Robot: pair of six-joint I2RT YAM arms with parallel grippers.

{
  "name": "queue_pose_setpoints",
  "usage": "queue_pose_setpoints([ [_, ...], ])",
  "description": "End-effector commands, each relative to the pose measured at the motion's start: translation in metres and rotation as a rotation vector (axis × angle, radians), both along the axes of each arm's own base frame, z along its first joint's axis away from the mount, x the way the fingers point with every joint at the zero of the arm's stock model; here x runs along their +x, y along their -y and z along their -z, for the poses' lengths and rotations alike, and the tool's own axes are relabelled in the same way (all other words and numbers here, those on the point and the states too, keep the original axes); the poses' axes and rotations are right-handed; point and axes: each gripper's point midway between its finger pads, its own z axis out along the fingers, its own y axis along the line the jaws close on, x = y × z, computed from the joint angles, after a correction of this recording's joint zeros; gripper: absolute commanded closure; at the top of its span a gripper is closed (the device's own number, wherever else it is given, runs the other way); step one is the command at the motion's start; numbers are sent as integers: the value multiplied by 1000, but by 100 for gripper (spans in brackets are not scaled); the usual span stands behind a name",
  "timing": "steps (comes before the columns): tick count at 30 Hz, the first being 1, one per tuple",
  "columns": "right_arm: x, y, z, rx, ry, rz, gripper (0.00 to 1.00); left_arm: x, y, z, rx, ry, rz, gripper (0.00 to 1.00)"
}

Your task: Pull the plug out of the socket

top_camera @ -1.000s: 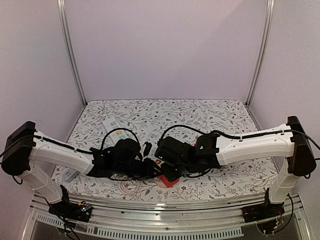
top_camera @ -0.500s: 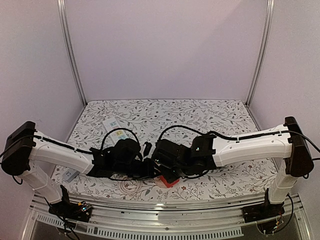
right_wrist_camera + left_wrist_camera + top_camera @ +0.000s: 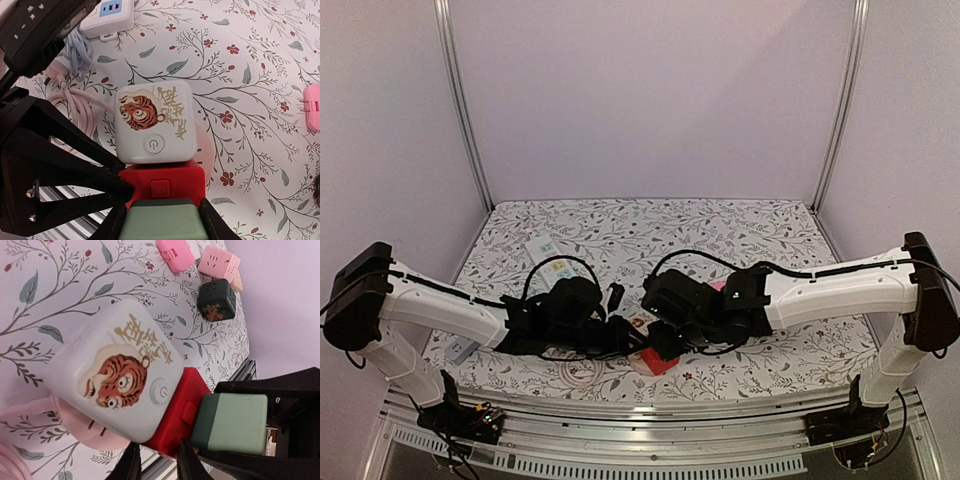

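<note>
A white cube with a tiger print, a red socket cube and a green plug cube sit stacked in a row on the flowered mat. My right gripper is shut on the green cube, one finger on each side. The green cube still touches the red one. My left gripper has its fingertips pinched on the red cube's side edge. In the top view both grippers meet at the mat's front centre, over the red cube.
A pink round adapter with its pink cable lies under the white cube. A black cube, a pink cube and a pink plug lie farther off. A white power strip lies behind. The table's front rail is close.
My right arm first shifted left toward the left gripper, then moved back right a little with the green cube. The left arm has stayed still.
</note>
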Motion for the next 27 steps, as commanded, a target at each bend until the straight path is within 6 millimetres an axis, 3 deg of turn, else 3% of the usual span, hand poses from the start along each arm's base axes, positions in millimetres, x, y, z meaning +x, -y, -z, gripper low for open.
queue_pose_setpoints([
  [1,-2,-19,-24,167,-43,12,79,-22,-34,61,232,-95,14,76],
  [27,-7,-23,-24,-55,67,-20,82,-22,-32,64,239,-98,20,78],
])
